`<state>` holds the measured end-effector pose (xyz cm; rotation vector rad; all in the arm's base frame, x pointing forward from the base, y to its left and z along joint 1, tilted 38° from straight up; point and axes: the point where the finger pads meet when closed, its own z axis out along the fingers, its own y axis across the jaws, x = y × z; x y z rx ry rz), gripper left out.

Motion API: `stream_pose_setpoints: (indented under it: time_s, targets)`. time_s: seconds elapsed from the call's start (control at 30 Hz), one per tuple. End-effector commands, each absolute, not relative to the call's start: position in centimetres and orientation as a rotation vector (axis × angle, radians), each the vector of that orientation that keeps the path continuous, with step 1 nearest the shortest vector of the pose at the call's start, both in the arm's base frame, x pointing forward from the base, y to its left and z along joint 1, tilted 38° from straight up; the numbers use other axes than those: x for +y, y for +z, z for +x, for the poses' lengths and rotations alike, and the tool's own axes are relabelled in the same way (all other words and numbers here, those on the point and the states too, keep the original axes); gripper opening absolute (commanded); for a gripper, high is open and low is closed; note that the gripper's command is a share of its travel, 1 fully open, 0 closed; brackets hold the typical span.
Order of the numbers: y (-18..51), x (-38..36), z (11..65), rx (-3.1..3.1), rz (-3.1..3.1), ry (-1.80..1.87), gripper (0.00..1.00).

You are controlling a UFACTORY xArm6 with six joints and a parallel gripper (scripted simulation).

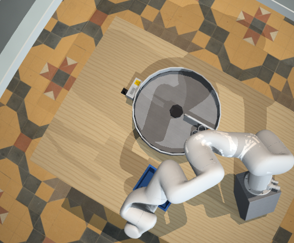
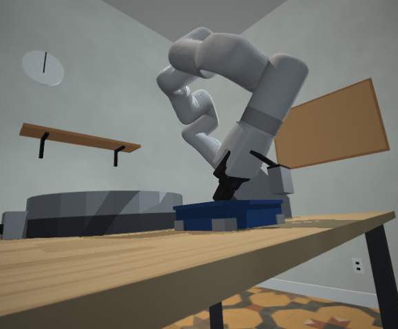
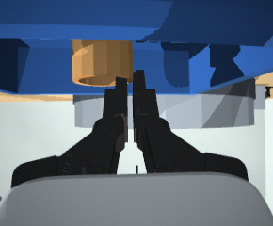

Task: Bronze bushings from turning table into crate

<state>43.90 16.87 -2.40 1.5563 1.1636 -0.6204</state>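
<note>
My gripper (image 3: 130,86) (image 2: 223,196) is shut on the wall of a bronze bushing (image 3: 99,61), a short orange-brown tube. It holds the bushing down inside the blue crate (image 3: 198,71) (image 2: 227,212) (image 1: 147,175), which sits near the table's front edge. In the overhead view my arm covers most of the crate and hides the gripper. In the low side view the crate wall hides the bushing. The round grey turning table (image 1: 155,117) (image 2: 85,205) stands behind the crate. Two small grey steel bushings (image 1: 200,128) lie on it by its rim, partly hidden by my arm.
A raised white divider (image 1: 196,121) runs from the black hub (image 1: 176,111) to the turning table's rim. A grey control box (image 1: 133,88) (image 2: 13,225) sits against the turning table's far left side. My base block (image 1: 256,201) stands at the table's right.
</note>
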Motion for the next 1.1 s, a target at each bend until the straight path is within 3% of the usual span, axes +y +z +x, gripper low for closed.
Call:
stream_pose_setpoints:
  time_s: [0.0, 1.07]
  targets:
    - [-2.32, 17.01, 43.96, 1.164, 1.558, -0.616, 0.00]
    - [-2.71, 16.78, 44.17, 1.164, 1.558, -0.616, 0.00]
